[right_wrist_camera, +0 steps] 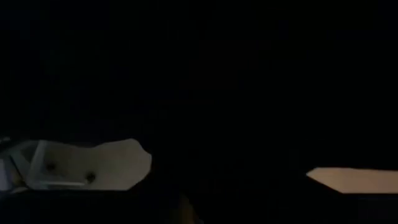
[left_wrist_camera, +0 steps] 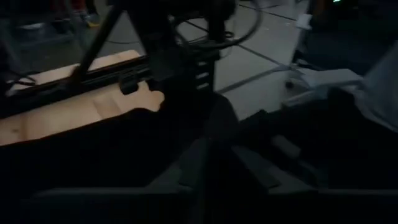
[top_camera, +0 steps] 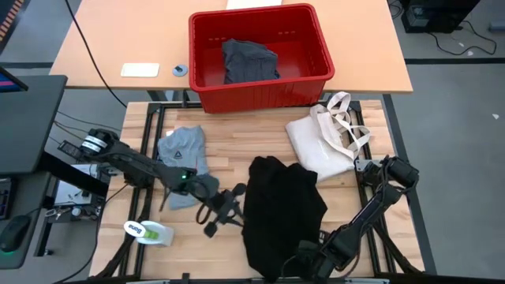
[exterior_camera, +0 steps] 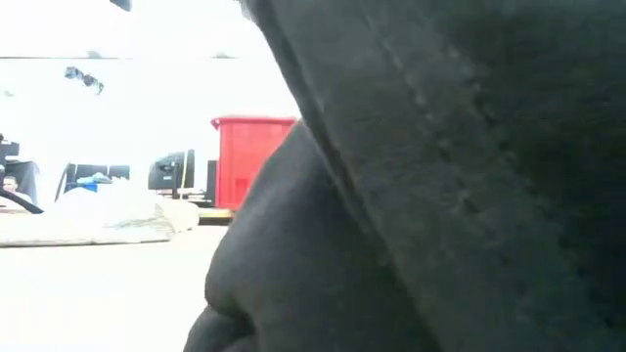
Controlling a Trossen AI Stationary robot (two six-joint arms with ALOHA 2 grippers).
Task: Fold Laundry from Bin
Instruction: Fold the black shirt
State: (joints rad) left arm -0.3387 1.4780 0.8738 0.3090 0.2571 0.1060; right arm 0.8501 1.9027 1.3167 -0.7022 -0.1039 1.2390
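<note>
The large black garment (top_camera: 280,213) lies bunched in the middle of the table and reaches its near edge. In the low view the black garment (exterior_camera: 440,196) fills the right side. A light grey T-shirt (top_camera: 181,154) lies crumpled at the left. The red bin (top_camera: 260,55) stands beyond the table's far edge with a dark grey garment (top_camera: 248,61) inside. My left gripper (top_camera: 235,207) points level at the black garment's left edge, its fingers a little apart (left_wrist_camera: 219,155). My right gripper (top_camera: 304,259) is at the garment's near edge, partly hidden by the cloth. My left gripper stands level against the left edge (top_camera: 246,207) of the black garment, coming from the table's left. Dark cloth lies around its fingers (left_wrist_camera: 193,171) in the left wrist view. I cannot tell whether they touch it.
A cream tote bag (top_camera: 323,142) with loop handles lies at the table's far right. A white and green bottle (top_camera: 150,232) lies near the front left corner. Bare wood shows between the T-shirt and the tote bag.
</note>
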